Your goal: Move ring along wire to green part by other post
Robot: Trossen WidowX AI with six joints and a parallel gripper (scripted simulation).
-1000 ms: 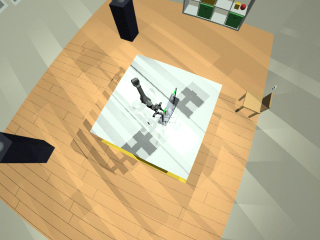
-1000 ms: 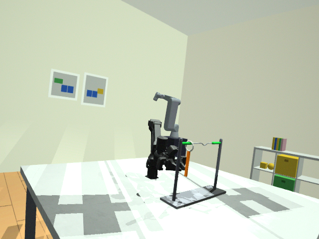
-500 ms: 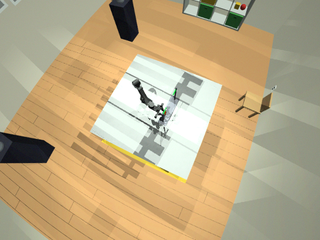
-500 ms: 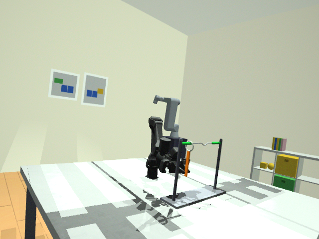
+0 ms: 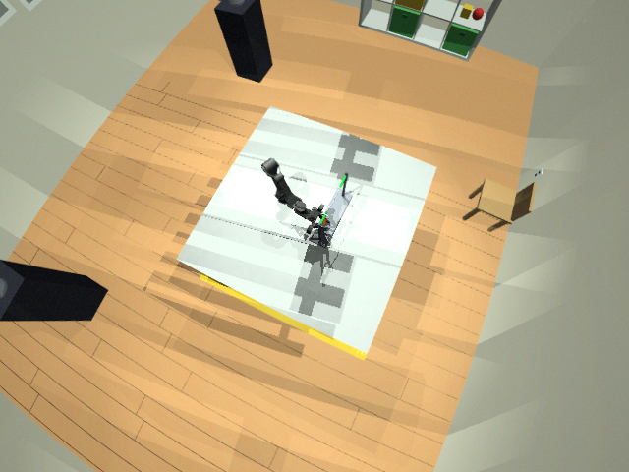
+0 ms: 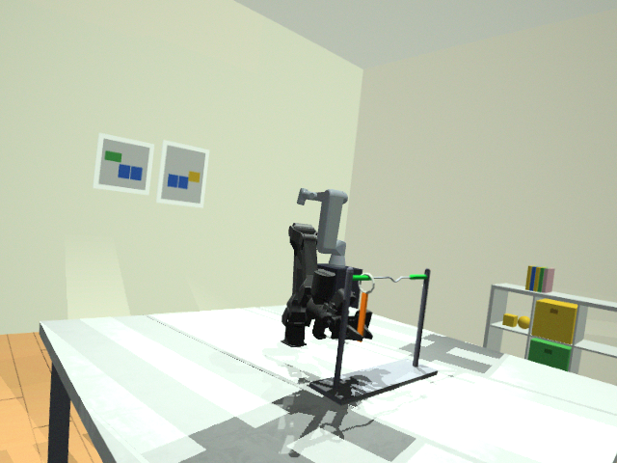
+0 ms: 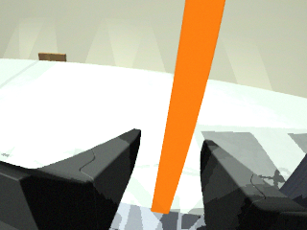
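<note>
A ring [image 6: 365, 283] hangs on the left green part [image 6: 358, 275] of the wire, next to the near post [image 6: 340, 329]. Its orange handle [image 6: 362, 313] [image 7: 192, 77] hangs straight down. My gripper [image 6: 362, 333] [image 7: 171, 142] [image 5: 319, 232] is partly open. Its fingers stand on either side of the handle's lower end, with a gap on each side in the wrist view. The thin grey wire [image 6: 393, 279] runs to the other green part [image 6: 417, 275] [image 5: 343, 180] at the far post [image 6: 421, 318]. The ring is hidden from the wrist view.
The posts stand on a dark base plate [image 6: 398, 377] [image 5: 337, 203] on the white table [image 6: 149, 359] [image 5: 244, 244]. A shelf with boxes [image 6: 548, 318] [image 5: 427, 23], a chair [image 5: 502, 201] and two black speakers [image 5: 244, 35] [image 5: 40, 297] stand on the floor away from the table.
</note>
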